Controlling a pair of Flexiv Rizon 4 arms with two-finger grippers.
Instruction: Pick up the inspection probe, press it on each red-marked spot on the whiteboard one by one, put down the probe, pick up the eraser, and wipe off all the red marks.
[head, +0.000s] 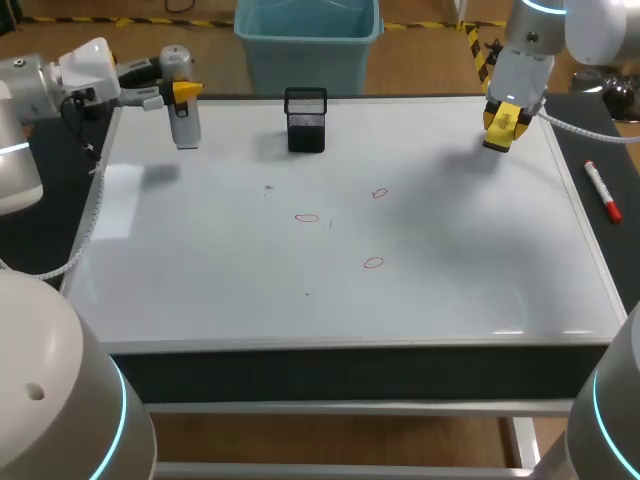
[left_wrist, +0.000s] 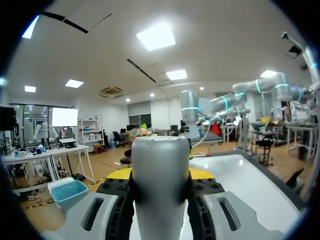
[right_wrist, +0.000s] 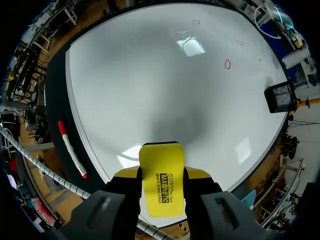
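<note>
Your grey-and-white probe (head: 184, 122) is held upright over the whiteboard's (head: 330, 300) far-L corner; yellow eraser (head: 503, 122) held above its far-R edge. Three small oval red marks (head: 307, 217), unwiped, sit approx. mid-board.

Cnt: red marks (head: 307, 217) x3, on whiteboard (head: 250, 280) x1; probe (head: 185, 130) x1; yellow eraser (right_wrist: 161, 185) x1; red marker pen (head: 602, 191) x1; blk mesh holder (head: 306, 122) x1; counter (head: 350, 368) x1.

Both clamped: left pincer (head: 184, 93), right pincer (head: 504, 126).
</note>
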